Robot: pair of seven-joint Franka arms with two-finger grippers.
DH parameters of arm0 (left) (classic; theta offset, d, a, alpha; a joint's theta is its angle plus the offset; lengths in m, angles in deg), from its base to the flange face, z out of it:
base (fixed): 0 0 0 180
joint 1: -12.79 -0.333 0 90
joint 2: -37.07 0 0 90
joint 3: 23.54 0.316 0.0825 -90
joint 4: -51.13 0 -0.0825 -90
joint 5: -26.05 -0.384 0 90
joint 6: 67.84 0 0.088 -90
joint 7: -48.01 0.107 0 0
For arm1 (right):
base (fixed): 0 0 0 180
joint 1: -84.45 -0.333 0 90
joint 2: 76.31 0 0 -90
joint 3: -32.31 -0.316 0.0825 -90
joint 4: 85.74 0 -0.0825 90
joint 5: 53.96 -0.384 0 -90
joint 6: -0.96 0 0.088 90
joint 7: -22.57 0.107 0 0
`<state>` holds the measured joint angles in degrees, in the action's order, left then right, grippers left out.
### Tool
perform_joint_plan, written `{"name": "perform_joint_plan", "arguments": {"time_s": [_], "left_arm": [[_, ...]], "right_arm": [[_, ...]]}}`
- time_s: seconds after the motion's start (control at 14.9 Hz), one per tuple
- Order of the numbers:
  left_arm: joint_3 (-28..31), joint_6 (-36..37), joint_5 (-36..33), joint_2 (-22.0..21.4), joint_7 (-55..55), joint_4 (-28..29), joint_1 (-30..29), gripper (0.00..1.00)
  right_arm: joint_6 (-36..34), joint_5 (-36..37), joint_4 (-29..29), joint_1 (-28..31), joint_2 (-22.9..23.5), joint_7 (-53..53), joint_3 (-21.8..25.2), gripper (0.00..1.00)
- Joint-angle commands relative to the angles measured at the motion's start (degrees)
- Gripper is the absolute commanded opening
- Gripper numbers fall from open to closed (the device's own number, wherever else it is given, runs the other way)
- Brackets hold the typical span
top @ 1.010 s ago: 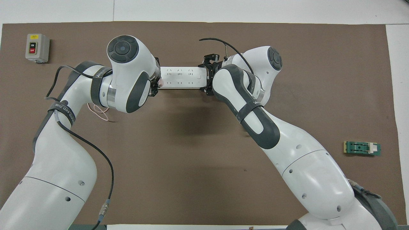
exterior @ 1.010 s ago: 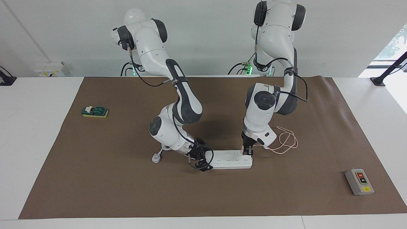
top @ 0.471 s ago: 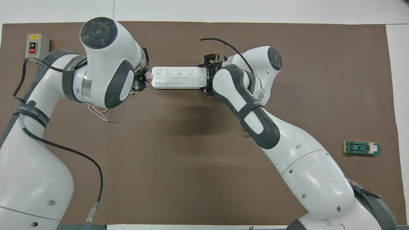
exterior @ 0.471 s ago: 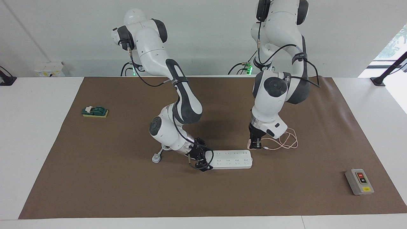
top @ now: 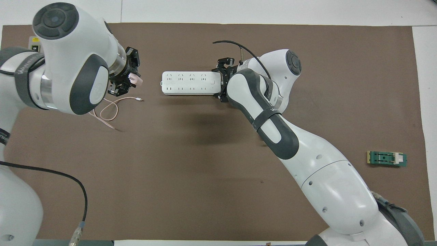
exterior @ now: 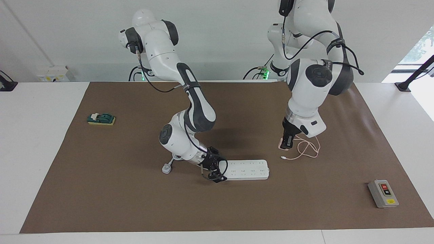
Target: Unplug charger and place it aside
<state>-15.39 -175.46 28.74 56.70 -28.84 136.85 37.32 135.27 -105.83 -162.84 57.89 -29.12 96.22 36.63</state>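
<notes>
The pale pink charger (exterior: 281, 146) is out of the white power strip (exterior: 249, 169) and sits between the fingers of my left gripper (exterior: 284, 143), which is shut on it well above the mat, toward the left arm's end of the strip. Its thin pink cable (exterior: 307, 149) lies looped on the mat under the left wrist. In the overhead view the charger (top: 136, 80) shows at the left gripper's tips (top: 130, 81), apart from the strip (top: 189, 83), with the cable (top: 110, 110) below it. My right gripper (exterior: 213, 170) is shut on the strip's other end, also seen from overhead (top: 222, 82).
The strip's white three-pin plug (exterior: 166, 168) lies by the right arm's elbow. A grey on/off switch box (exterior: 383, 194) sits near the mat's corner at the left arm's end. A green and yellow block (exterior: 101, 119) lies at the right arm's end, also seen from overhead (top: 386, 159).
My left gripper has pulled the charger out of the strip and carried it toward the left arm's end, leaving the cable on the mat. The right gripper and the strip have stayed put.
</notes>
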Motion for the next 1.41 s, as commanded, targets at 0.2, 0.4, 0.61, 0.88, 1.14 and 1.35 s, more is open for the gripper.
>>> {"name": "perform_joint_plan", "arguments": {"time_s": [0.2,0.4,0.61,0.88,1.14,1.35], "left_arm": [[-0.2,6.6,0.1,-3.4,33.7,2.3,-5.8,0.00],[0.3,8.6,-0.4,-5.2,52.7,5.9,-8.2,0.00],[0.3,8.4,-0.4,-7.0,65.8,9.6,-11.3,0.00],[0.2,3.1,-0.5,-12.0,74.6,20.8,-13.5,0.00],[0.2,-11.4,-0.4,-17.5,75.1,35.3,-13.5,0.00],[0.2,-16.3,-0.4,-18.5,75.4,39.0,-13.6,0.10]], "right_arm": [[1.4,-1.1,2.4,0.1,-0.2,-1.2,-0.5,1.00],[1.0,-1.0,-0.9,0.5,-2.9,-1.2,0.2,1.00],[-1.7,-0.9,-6.0,0.8,-8.7,-1.0,0.9,1.00],[-15.3,16.9,-8.2,0.8,-17.5,-2.3,7.7,1.00],[-24.5,34.9,-8.3,1.3,-24.7,-6.9,7.9,1.00],[-34.4,36.0,-8.1,7.4,-28.5,-23.5,8.2,1.00]]}}
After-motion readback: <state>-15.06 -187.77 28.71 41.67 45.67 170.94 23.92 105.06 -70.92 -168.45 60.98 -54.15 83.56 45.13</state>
